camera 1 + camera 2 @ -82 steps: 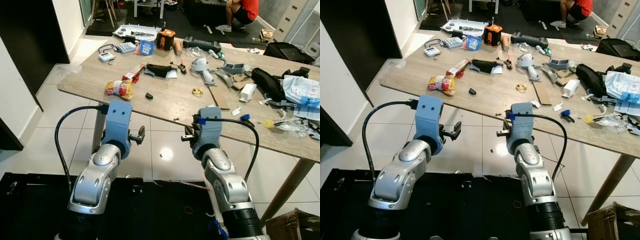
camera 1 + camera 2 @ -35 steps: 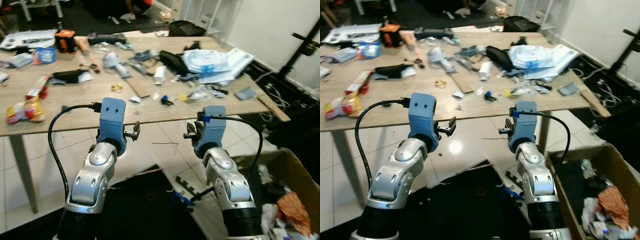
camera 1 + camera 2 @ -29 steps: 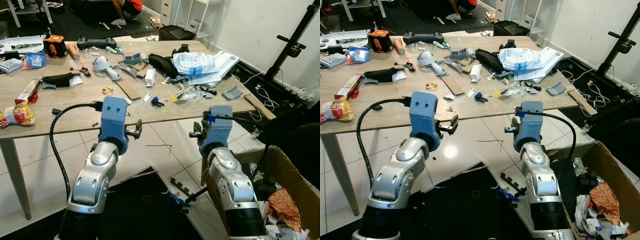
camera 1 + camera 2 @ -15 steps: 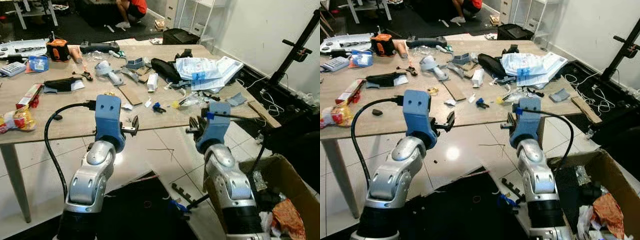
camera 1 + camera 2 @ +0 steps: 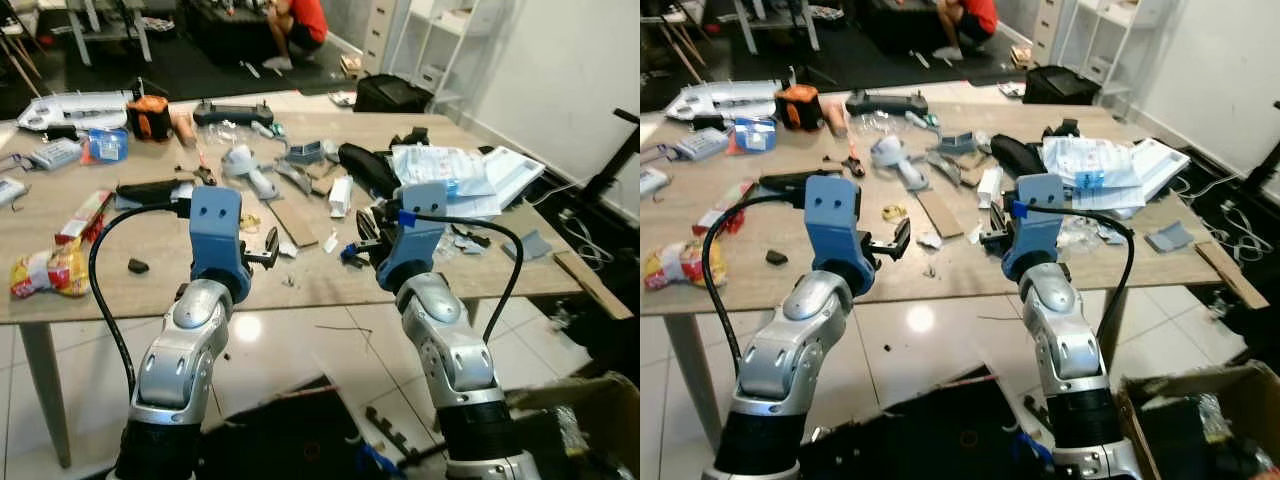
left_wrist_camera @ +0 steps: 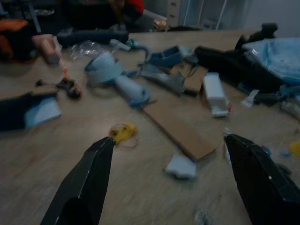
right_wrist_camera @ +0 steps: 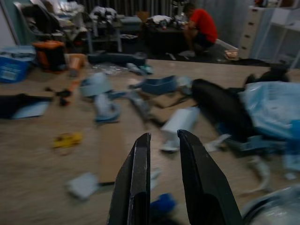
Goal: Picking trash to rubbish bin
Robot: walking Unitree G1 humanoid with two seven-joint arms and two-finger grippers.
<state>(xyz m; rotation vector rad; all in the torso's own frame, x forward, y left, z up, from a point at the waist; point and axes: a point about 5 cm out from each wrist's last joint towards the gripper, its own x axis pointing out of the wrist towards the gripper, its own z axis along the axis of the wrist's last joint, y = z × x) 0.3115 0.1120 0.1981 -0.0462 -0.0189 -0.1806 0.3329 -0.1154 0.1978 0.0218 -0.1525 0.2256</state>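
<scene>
A wooden table carries scattered trash. On it lie a yellow and red snack packet, a white paper scrap, a cardboard strip, a yellow rubber band and a small white box. Both arms are raised at the table's near edge. My left gripper is open, its fingers wide apart over the band and the strip, holding nothing. To its right, my right gripper is shut and empty, pointing at the white box. The cardboard rubbish bin stands on the floor at the lower right.
Farther back on the table are an orange tape measure, a black pouch and white and blue plastic bags. A person in a red shirt crouches beyond the table. A black mat covers the tiled floor.
The camera has swung back toward the table, so the bin has slid to the lower right corner. Both grippers are now level with the table's near edge; their states are unchanged.
</scene>
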